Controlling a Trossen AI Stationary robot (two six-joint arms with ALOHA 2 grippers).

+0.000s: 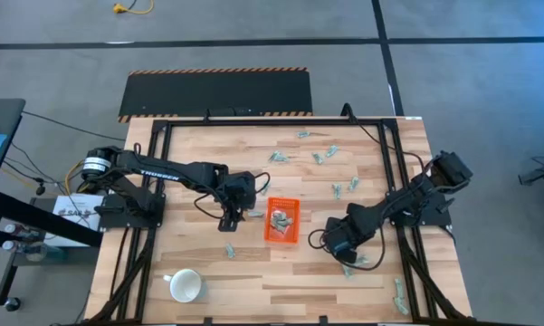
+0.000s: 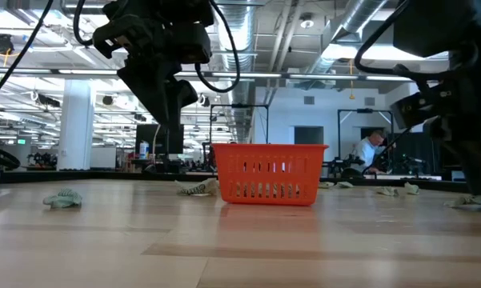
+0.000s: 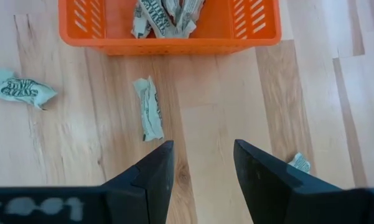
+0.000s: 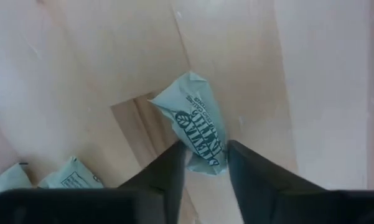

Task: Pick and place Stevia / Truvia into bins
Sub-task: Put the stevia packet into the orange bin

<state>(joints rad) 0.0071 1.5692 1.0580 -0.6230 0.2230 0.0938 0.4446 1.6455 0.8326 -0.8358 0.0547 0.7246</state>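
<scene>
The orange bin [image 1: 282, 220] stands mid-table with several pale green Stevia sachets [image 3: 165, 15] inside it. My left gripper [image 3: 202, 162] hangs open just left of the bin [image 3: 168, 37], with nothing between its fingers. A crumpled sachet [image 3: 148, 109] lies on the wood between it and the bin wall. My right gripper [image 4: 205, 163], right of the bin [image 1: 344, 252], points down and is closing on one sachet [image 4: 196, 118] that lies on the table. My right gripper has the sachet's one end [image 4: 205, 155] between its two fingers, coming from above and pointing down. The rest of the sachet stretches away from the fingers and lies flat on the wood.
Loose sachets lie scattered toward the far right [image 1: 312, 152], by the right edge [image 1: 400, 294], and left of the bin [image 1: 229, 251]. Two more [image 4: 68, 177] lie close to my right gripper. A white mug [image 1: 186, 286] stands near the front left.
</scene>
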